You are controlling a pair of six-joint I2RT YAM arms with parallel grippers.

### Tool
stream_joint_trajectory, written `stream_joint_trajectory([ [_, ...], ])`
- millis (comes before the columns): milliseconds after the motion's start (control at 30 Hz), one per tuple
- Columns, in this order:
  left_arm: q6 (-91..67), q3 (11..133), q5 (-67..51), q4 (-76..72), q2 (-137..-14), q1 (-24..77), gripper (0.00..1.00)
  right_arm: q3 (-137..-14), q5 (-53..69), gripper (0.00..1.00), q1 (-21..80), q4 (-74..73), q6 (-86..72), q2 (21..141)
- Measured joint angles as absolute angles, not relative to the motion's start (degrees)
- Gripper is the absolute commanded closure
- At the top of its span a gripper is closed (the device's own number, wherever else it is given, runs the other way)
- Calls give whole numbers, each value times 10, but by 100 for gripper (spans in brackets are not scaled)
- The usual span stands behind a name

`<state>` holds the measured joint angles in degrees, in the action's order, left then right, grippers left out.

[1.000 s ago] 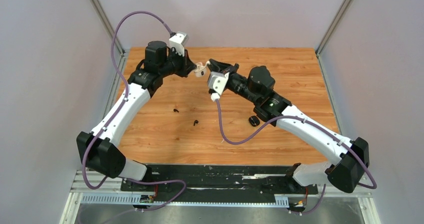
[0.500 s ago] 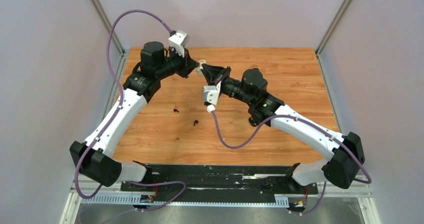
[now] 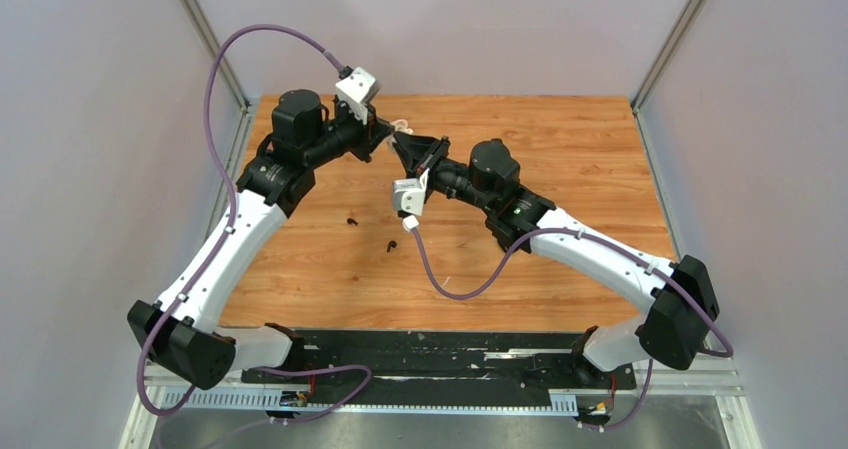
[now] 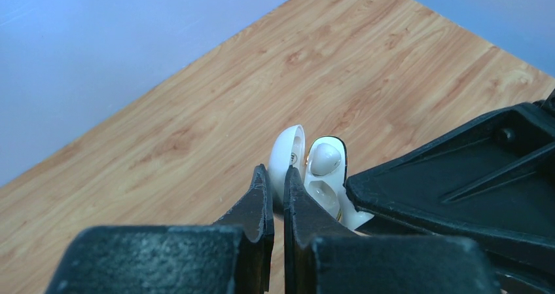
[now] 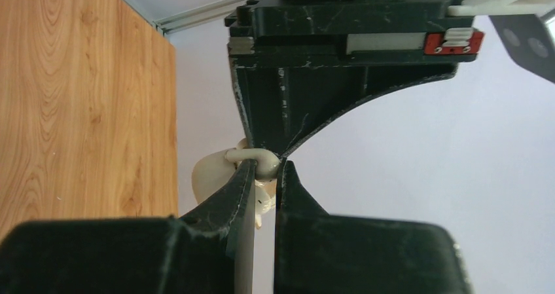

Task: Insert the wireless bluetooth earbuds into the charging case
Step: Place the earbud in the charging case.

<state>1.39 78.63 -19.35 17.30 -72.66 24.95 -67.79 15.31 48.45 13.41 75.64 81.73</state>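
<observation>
My left gripper is shut on the open lid of the white charging case and holds it above the table's far middle. One white earbud sits in the case; the socket beside it looks empty. My right gripper meets it from the right, shut on a second white earbud right at the case. Its finger fills the right of the left wrist view. Two black earbuds lie on the wood.
The wooden table is walled by grey panels at the back and sides. The right arm's purple cable loops low over the table near the black earbuds. Both arms meet over the far middle.
The right gripper has moved left with the white earbud, up against the case. The left arm has shifted slightly left. The right arm now covers a dark object that lay by it.
</observation>
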Motion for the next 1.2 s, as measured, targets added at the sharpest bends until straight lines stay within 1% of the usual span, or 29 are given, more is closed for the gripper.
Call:
stream_joint_trajectory([
  [300, 45, 769, -192, 178, -726, 256, 100, -697, 136, 100, 484, 144, 759, 819],
  [1200, 41, 754, -206, 160, -708, 257, 100, -699, 132, 100, 484, 92, 801, 825],
])
